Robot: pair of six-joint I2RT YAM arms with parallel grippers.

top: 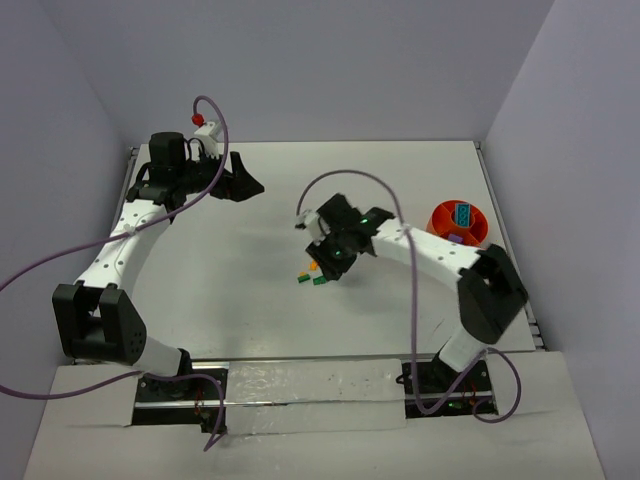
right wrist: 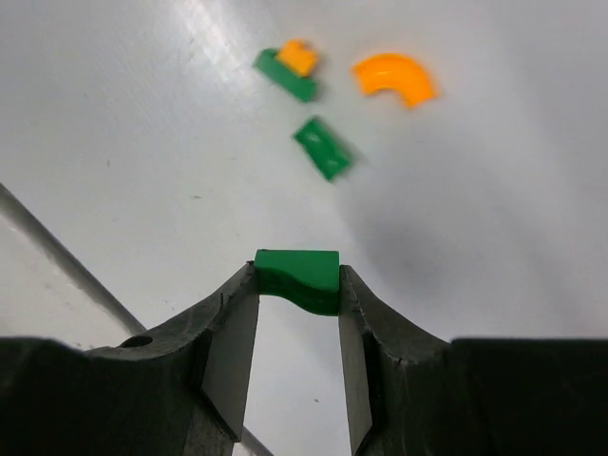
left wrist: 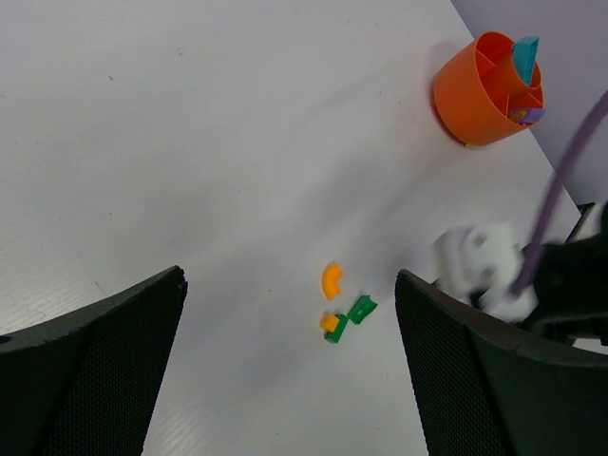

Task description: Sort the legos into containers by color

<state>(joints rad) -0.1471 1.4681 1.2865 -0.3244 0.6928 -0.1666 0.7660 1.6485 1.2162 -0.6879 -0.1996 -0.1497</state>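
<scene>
- Small green plastic lego brick (right wrist: 297,278): clamped between right fingers (right wrist: 228,332), near curved orange brick (right wrist: 394,78) on white worktop (right wrist: 142,114).
- Left fingers (left wrist: 95,370) wide apart, holding nothing.
- Lift straight, carry level to round orange divided plastic bowl (top: 437,216), release low over a compartment of its own.

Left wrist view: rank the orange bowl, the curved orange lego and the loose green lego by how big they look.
1. orange bowl, clearly the largest.
2. curved orange lego and loose green lego: these look about alike, so I won't rank one over the other.
</scene>
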